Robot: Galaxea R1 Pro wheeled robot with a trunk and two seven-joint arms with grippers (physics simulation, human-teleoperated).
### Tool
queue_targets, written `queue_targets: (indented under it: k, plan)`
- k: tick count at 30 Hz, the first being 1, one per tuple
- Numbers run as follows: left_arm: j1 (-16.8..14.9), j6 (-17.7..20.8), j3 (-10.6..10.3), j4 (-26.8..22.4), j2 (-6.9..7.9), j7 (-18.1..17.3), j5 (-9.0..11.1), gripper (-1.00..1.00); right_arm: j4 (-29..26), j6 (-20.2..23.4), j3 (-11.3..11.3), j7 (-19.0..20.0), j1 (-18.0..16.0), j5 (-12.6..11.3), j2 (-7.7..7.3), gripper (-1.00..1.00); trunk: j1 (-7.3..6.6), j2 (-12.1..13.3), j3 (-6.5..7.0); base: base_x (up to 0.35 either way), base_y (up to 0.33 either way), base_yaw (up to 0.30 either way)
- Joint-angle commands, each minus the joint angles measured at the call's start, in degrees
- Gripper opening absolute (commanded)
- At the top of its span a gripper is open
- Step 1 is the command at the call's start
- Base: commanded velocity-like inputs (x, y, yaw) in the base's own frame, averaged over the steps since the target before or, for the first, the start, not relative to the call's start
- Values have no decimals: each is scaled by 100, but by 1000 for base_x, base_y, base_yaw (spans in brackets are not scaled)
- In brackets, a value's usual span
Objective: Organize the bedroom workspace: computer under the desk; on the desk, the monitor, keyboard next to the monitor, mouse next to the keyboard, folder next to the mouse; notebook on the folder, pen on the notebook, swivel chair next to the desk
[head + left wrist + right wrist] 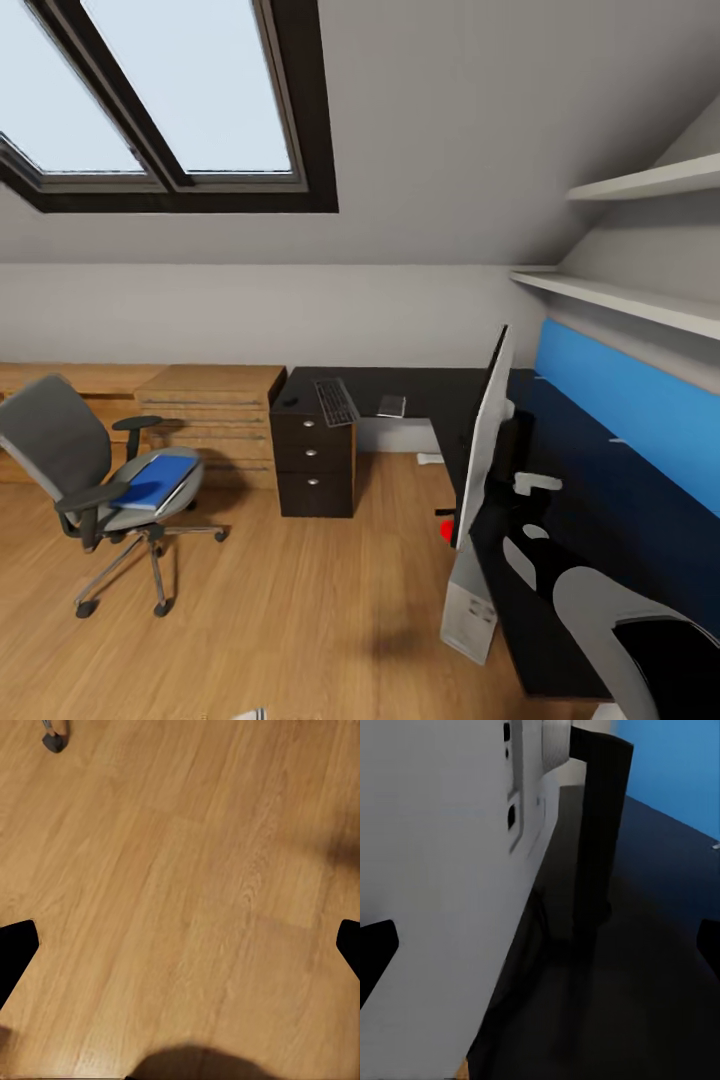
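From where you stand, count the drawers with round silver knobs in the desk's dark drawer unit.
3, stacked one above the other in the drawer unit at the desk's left end: top, middle, bottom. Any on sides that face away may be hidden.

skylight (190, 90) overhead | light-wood cabinets (215, 415) against wall | white shelves (640, 240) | wooden floor (300, 610)

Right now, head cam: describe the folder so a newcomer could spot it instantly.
Start at the low light-wood cabinets along the back wall, under the skylight. Just in front of them on the wood floor stands the grey swivel chair with a chrome star base. The flat bright blue rectangular folder lies on its seat, the only blue thing on that side of the room.
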Motion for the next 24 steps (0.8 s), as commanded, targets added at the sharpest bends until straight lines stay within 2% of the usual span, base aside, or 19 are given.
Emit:
queue_targets:
  k: [1, 18, 24]
  plan:
    - [-9, -40, -45, 4, 4, 37, 61, 100, 1, -14, 67, -15, -4, -44, -2, 100, 1, -7, -9, 0, 0, 278]
    - [-9, -40, -45, 4, 4, 24, 58, 100, -3, -16, 63, -23, -4, -52, -5, 100, 1, -7, -21, 0, 0, 275]
    - [-9, -40, -45, 4, 4, 13, 53, 100, -10, -18, 58, -24, -4, -59, -17, 100, 1, -7, -33, 138, 0, 94]
